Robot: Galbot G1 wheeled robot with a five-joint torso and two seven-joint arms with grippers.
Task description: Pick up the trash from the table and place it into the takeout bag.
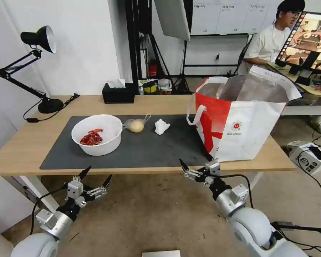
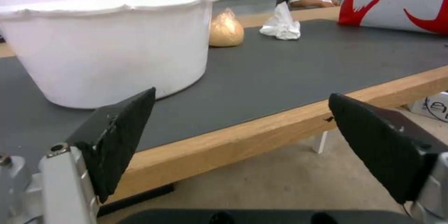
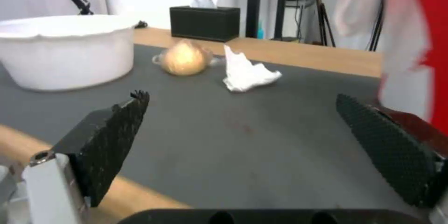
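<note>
Left gripper [image 1: 97,174] spread wide, empty, below table [image 1: 18,150] edge, bowl [image 1: 97,134] just beyond. Bagged lump [image 1: 135,125], tissue [image 1: 162,126] mid-mat. Right gripper [image 1: 198,165] wide open, empty, at the edge beside takeout bag [image 1: 239,123].

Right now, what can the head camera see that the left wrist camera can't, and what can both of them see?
The head camera alone takes in the red shells inside the bowl, the desk lamp, the black tissue box and the right pincer, open by the table's front edge. The left wrist camera alone gives a close look at the left pincer's black fingertips, spread open. Both share the white bowl, the bagged beige lump, the crumpled tissue, the dark mat and the red-and-white bag.
</note>
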